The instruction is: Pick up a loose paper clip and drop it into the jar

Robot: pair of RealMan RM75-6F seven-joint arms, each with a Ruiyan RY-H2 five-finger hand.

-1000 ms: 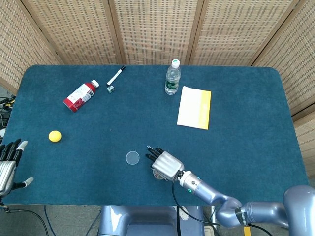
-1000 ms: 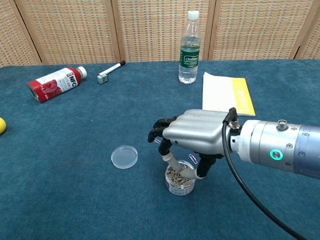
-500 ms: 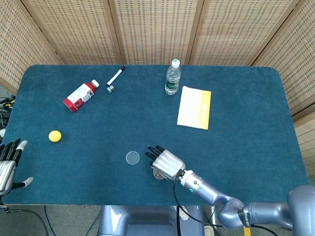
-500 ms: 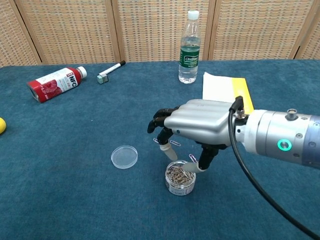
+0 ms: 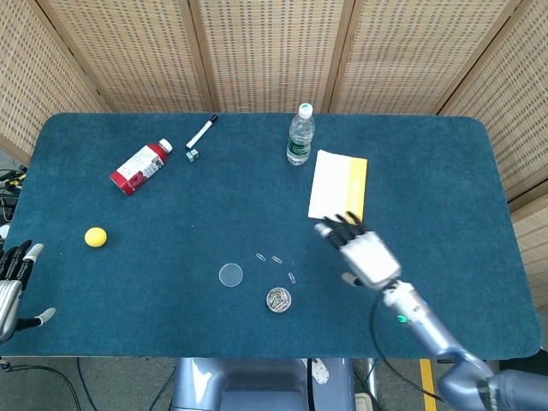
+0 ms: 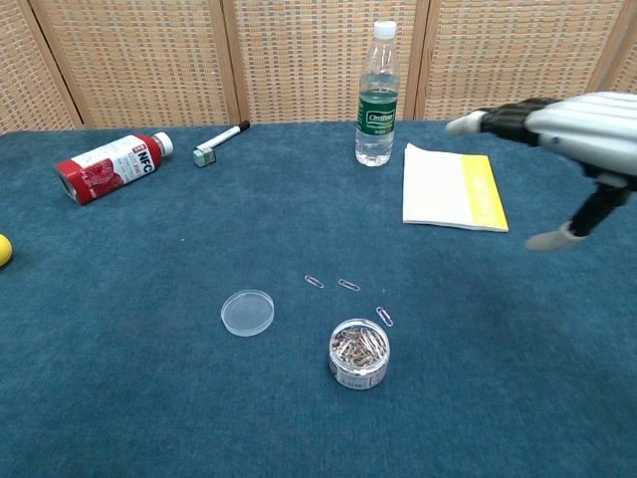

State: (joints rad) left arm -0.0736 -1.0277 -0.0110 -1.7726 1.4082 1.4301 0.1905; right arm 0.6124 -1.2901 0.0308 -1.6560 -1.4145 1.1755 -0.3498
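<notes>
A small clear jar [image 6: 358,353] [image 5: 277,300] stands open near the table's front, full of paper clips. Three loose paper clips lie on the cloth just behind it: one [image 6: 314,281] [image 5: 260,256] at the left, one [image 6: 348,285] [image 5: 276,259] in the middle, one [image 6: 384,316] [image 5: 292,277] at the right. The jar's clear lid [image 6: 248,312] [image 5: 230,275] lies flat to its left. My right hand [image 5: 360,253] [image 6: 563,137] hovers high to the right of the jar, fingers spread, holding nothing. My left hand [image 5: 10,287] hovers over the table's left edge, fingers apart and empty.
A water bottle [image 5: 299,135] stands at the back with a white and yellow booklet [image 5: 338,186] beside it. A red bottle [image 5: 139,167] lies at the back left near a marker [image 5: 201,132] and a small green and white block. A yellow ball [image 5: 95,237] sits at the left.
My right hand has lifted off the jar and swung up and right, away from it. The jar and three loose clips it covered now show. The left hand barely moved.
</notes>
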